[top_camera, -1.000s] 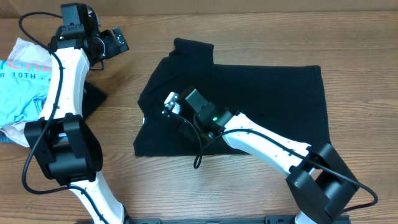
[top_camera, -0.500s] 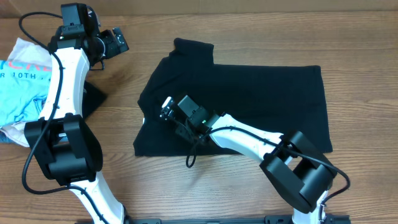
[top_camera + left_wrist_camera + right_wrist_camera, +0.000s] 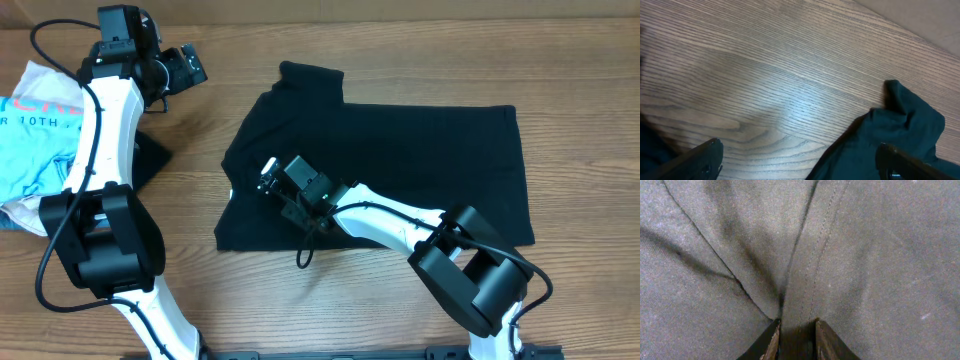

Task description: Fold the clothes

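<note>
From lower right, the right arm [image 3: 400, 222] lies low across the black shirt [image 3: 440, 150], which is spread at frame centre. The right gripper [image 3: 797, 341] is nearly closed, pinching a fold. Upper left, the left arm [image 3: 105, 120] stands extended, its left gripper [image 3: 800, 152] gaping and empty above the table [image 3: 765, 75].

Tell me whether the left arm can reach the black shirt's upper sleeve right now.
Probably yes: the left claw is open and faces the shirt's sleeve across bare table, with nothing between them.

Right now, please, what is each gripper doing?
Left gripper: open, holding nothing.
Right gripper: closed on a fold of the black shirt.
</note>
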Robot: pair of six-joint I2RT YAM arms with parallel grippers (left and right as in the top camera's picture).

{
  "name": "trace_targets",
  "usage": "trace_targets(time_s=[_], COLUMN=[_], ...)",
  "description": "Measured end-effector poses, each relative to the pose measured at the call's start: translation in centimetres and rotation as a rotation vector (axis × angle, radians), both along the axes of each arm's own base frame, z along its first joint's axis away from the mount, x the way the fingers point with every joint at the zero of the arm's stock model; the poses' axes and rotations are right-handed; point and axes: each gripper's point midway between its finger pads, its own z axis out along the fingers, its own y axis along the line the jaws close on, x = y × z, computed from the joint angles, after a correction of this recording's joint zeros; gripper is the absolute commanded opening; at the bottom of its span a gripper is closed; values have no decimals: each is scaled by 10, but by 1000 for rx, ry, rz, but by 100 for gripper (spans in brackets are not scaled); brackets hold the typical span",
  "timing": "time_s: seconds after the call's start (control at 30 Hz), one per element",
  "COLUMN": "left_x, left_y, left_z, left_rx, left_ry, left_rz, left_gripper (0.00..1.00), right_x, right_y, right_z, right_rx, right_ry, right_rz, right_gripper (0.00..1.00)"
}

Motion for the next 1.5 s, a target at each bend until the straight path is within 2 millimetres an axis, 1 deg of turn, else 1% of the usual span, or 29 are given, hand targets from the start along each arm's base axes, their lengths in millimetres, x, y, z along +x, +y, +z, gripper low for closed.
trace_targets(time_s=[0.03, 0.1, 0.13, 0.4, 0.5, 0.63, 0.67, 0.7, 0.73, 0.77, 0.8, 0.87, 0.93, 0.97, 1.0, 1.07, 1.13, 1.17, 1.2, 1.23, 1.27, 1.33, 1.37, 1.4, 1.43, 1.47, 1.5], left_x=[0, 0, 0, 0, 0, 0, 0, 0, 0, 0, 0, 0, 0, 0, 0, 0, 0, 0, 0, 0, 0, 0, 0, 0, 0, 0, 0], left_y=[0, 0, 0, 0, 0, 0, 0, 0, 0, 0, 0, 0, 0, 0, 0, 0, 0, 0, 0, 0, 0, 0, 0, 0, 0, 0, 0], left_z=[0, 0, 0, 0, 0, 0, 0, 0, 0, 0, 0, 0, 0, 0, 0, 0, 0, 0, 0, 0, 0, 0, 0, 0, 0, 0, 0], left_rx=[0, 0, 0, 0, 0, 0, 0, 0, 0, 0, 0, 0, 0, 0, 0, 0, 0, 0, 0, 0, 0, 0, 0, 0, 1, 1, 1], left_ry=[0, 0, 0, 0, 0, 0, 0, 0, 0, 0, 0, 0, 0, 0, 0, 0, 0, 0, 0, 0, 0, 0, 0, 0, 0, 0, 0], left_rz=[0, 0, 0, 0, 0, 0, 0, 0, 0, 0, 0, 0, 0, 0, 0, 0, 0, 0, 0, 0, 0, 0, 0, 0, 0, 0, 0], left_gripper=[100, 100, 100, 100, 100, 100, 100, 100, 100, 100, 100, 100, 100, 100, 100, 100, 100, 100, 100, 100, 100, 100, 100, 100, 100, 100, 100], right_x=[1, 2, 2, 21, 34, 57, 63, 68, 74, 78, 84, 93, 102, 108, 115, 124, 129, 128, 128, 130, 130, 131, 132, 133, 135, 136, 137], right_y=[0, -1, -1, -9, -15, -28, -32, -34, -37, -40, -40, -40, -39, -40, -43, -53, -68, -83, -87, -106, -117, -158, -182, -202, -229, -251, -271], right_z=[0, 0, 1, 7, 10, 17, 18, 20, 22, 24, 27, 33, 41, 45, 49, 55, 66, 78, 82, 110, 122, 162, 179, 190, 200, 203, 202], right_rx=[1, -3, -6, -25, -8, 18, 25, 34, 44, 49, 65, 96, 129, 147, 158, 175, 192, 192, 200, 219, 223, 253, 270, 277, 287, 293, 296], right_ry=[-3, -8, -12, -88, -109, -142, -151, -160, -169, -177, -192, -217, -250, -270, -289, -308, -306, -292, -289, -301, -293, -304, -315, -320, -328, -319, -301], right_rz=[0, -5, -10, -58, -89, -143, -157, -170, -184, -191, -200, -207, -219, -231, -254, -318, -394, -445, -471, -520, -554, -666, -727, -772, -832, -875, -917], right_gripper=[23, 14, 4, 4, 4, 4, 9, 36, 53, 64, 66, 67, 64, 65, 67, 69, 69, 68, 68, 67, 66, 65, 65, 65, 63, 61, 61])
